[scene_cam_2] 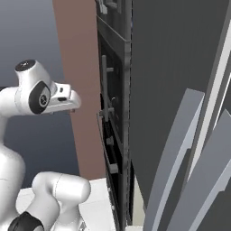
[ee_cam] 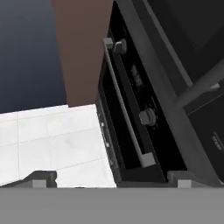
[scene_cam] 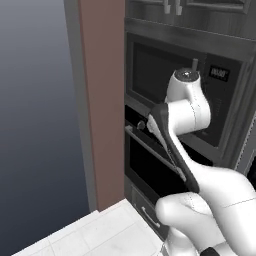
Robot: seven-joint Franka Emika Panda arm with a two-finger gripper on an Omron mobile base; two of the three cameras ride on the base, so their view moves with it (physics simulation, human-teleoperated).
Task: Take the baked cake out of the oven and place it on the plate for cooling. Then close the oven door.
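Black oven (ee_cam: 144,109) set in a dark cabinet column beside a brown panel (ee_cam: 81,48). Its small display is too blurred to read. Oven door (ee_cam: 114,131) slightly ajar, its silver bar handle (ee_cam: 124,105) running across it. Gripper (ee_cam: 111,179) open, fingertips wide apart, hanging near and apart from the handle, white tiled floor (ee_cam: 52,140) below.

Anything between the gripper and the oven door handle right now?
Nothing visible. In the hand view the open gripper points down beside the oven door, and the silver handle runs across it with only open air in front. The door looks only slightly ajar, so the cake behind it is out of sight.
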